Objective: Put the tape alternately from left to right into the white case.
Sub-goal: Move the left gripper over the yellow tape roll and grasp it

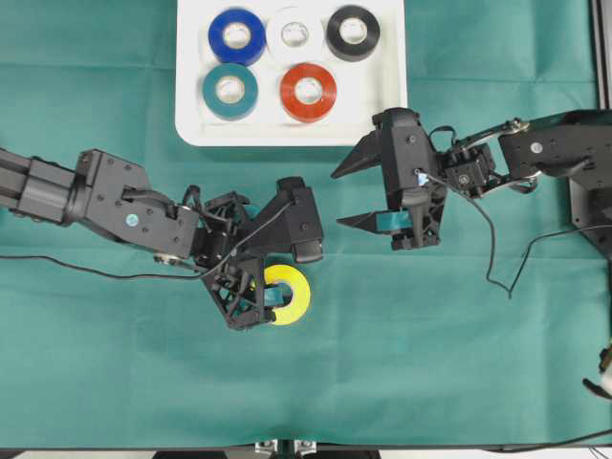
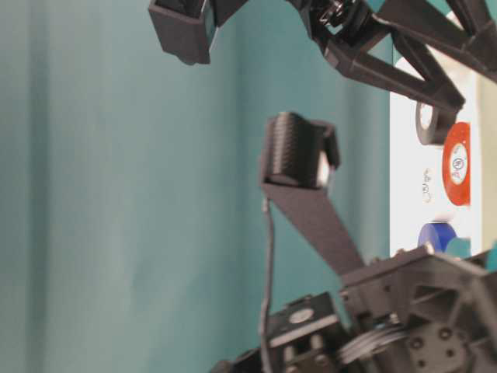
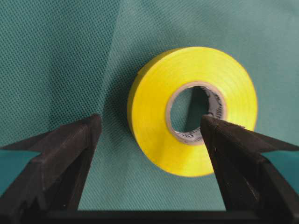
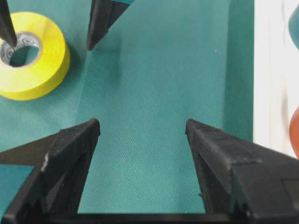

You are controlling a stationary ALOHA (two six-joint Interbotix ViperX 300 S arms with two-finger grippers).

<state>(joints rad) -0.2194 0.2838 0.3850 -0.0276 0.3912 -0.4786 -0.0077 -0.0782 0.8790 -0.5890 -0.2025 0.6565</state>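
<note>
The yellow tape (image 1: 295,298) lies flat on the green cloth below the white case (image 1: 382,120). My left gripper (image 1: 290,273) is open and straddles the ring's wall, with one fingertip in the pale core and the other outside it. In the left wrist view the yellow tape (image 3: 154,116) sits between the open fingers of the left gripper (image 3: 150,120), unsqueezed. Blue (image 1: 236,35), white (image 1: 295,34), black (image 1: 353,32), teal (image 1: 229,91) and red (image 1: 308,92) tape rolls lie in the case. My right gripper (image 1: 338,199) hangs open and empty beside the case's lower right corner, and the right gripper (image 4: 142,123) has only cloth between its fingers.
The green cloth (image 1: 459,363) covers the table. A black cable (image 1: 497,268) trails from the right arm across the cloth. In the right wrist view the yellow tape (image 4: 32,70) is at upper left and the case's rim (image 4: 271,70) runs down the right side.
</note>
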